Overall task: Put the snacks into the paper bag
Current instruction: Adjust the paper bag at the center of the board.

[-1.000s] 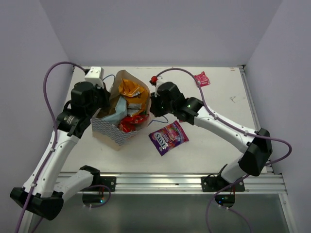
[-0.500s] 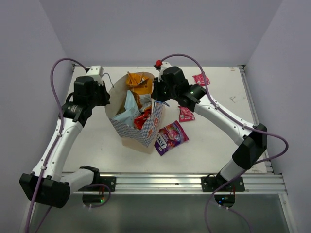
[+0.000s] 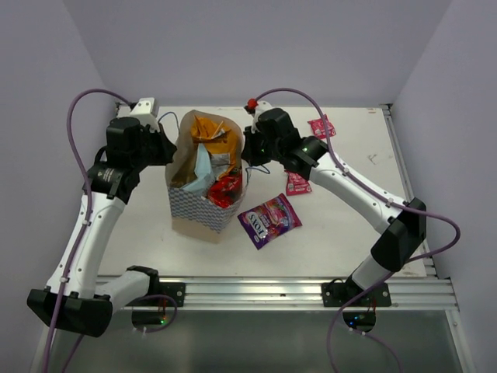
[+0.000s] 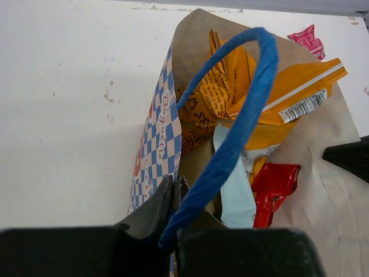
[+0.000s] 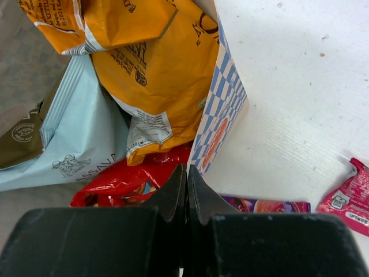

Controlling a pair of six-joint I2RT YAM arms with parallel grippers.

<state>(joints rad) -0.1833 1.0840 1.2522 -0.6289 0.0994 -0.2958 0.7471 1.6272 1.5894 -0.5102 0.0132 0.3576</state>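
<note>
Paper bag (image 3: 203,203) shifted left; held between both pincers

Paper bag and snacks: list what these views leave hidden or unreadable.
- Bottom of the paper bag: hidden in all views by the orange chip bag, light-blue bag and red bag.
- Purple pack: right wrist view shows only a sliver behind the right gripper.
- Left gripper: its own fingers hide what it pinches besides the blue handle.

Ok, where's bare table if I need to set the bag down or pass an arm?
Bare table lies right of the purple pack, and along the near edge. It's crowded around the paper bag, both grippers and the pink packs.
</note>
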